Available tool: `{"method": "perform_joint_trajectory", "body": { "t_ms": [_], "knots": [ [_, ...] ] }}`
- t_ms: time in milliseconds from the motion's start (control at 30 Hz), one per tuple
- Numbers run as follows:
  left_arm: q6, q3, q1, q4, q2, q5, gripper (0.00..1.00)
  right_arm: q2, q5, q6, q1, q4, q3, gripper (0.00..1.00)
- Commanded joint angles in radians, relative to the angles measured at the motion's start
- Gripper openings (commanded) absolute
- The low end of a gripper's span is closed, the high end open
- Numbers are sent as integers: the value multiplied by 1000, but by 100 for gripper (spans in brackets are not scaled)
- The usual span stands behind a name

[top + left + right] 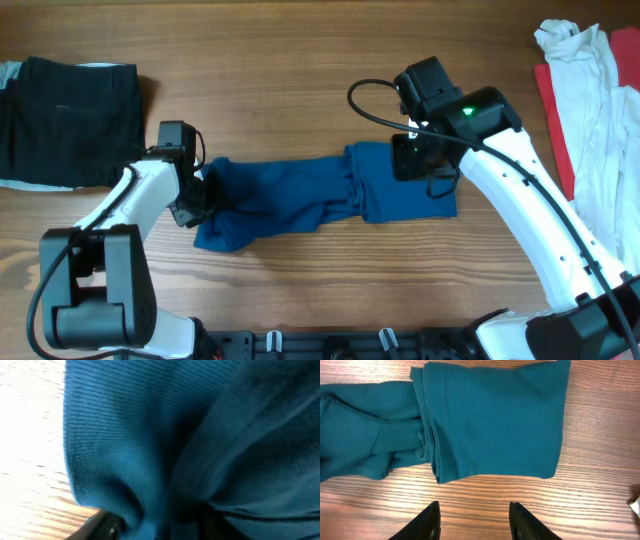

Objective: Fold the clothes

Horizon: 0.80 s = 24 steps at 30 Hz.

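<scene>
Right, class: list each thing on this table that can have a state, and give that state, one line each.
blue shirt: right end folded into a flat stack, the rest stretched out and rumpled.
black garment: folded, lying flat.
white garment: unfolded, heaped.
red garment: lying partly under the white one.
left gripper: at the shirt's left end, in cloth; grip unclear.
right gripper: open, holding nothing.

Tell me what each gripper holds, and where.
Left gripper is closing on the blue garment at its bunched left end; right gripper is open, holding nothing.
</scene>
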Motion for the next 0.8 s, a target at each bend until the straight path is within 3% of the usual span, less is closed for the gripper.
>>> {"method": "perform_joint_trajectory", "body": {
  "t_ms": [0, 33, 100, 333, 567, 767],
  "knots": [
    [14, -42, -3, 23, 69, 88, 23, -6, 24, 14, 6, -4, -3, 44],
    [14, -42, -3, 24, 69, 95, 12, -6, 25, 14, 6, -5, -3, 44],
    [14, -42, -3, 24, 69, 97, 4, -6, 25, 14, 6, -5, -3, 44],
    [55, -41, -3, 21, 60, 146, 4, -6, 81, 15, -7, -3, -3, 45],
    [82, -41, 14, -7, -43, 153, 4, -6, 81, 37, -132, -3, -3, 46],
    [119, 41, 208, -132, -180, 137, 4, -6, 90, -28, -308, -6, -3, 48]
  ]
}}
